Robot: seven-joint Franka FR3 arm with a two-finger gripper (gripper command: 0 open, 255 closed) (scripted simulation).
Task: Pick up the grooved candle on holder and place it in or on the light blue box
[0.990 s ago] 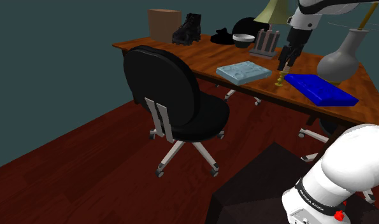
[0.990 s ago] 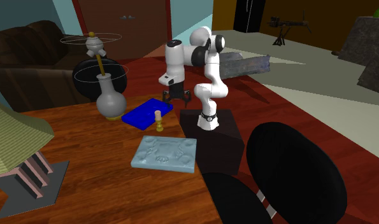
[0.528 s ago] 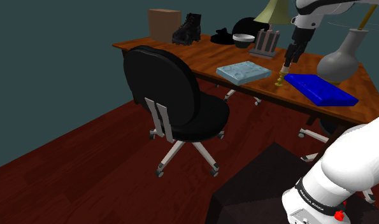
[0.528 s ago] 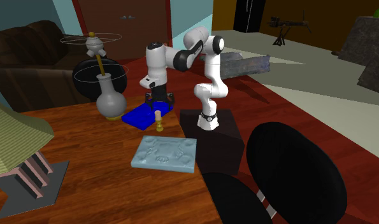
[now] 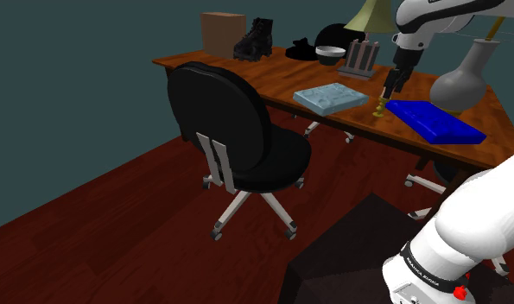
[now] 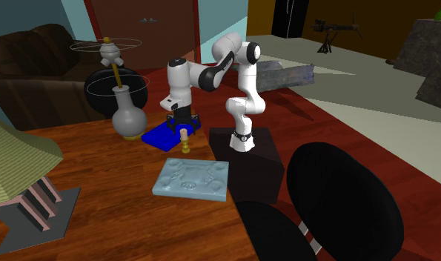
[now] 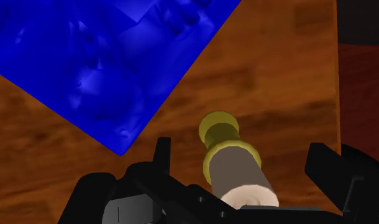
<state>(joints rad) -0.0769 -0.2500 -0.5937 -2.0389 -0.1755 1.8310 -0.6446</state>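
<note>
The candle on its gold holder (image 5: 380, 107) (image 6: 184, 140) stands upright on the wooden desk (image 5: 272, 78), between a light blue box (image 5: 331, 98) (image 6: 193, 180) and a flat dark blue box (image 5: 434, 121) (image 6: 163, 135). My gripper (image 5: 391, 86) (image 6: 183, 122) hangs just above the candle, pointing down at it. In the wrist view the gripper (image 7: 242, 153) is open, and the pale candle with its gold holder (image 7: 235, 167) stands between the two fingers, touched by neither. The dark blue box (image 7: 105, 57) lies just beyond it.
A grey vase (image 5: 460, 86) (image 6: 128, 119) stands behind the dark blue box. A lamp (image 6: 18, 178), a bowl (image 5: 330, 53), a boot (image 5: 255, 39) and a brown box (image 5: 222, 33) sit farther along the desk. A black office chair (image 5: 237, 138) is at the desk's front edge.
The arm swung toward the candle, leftward in the second exterior view, and the gripper now sits right over it. The fingers stayed open. The candle has not moved.
</note>
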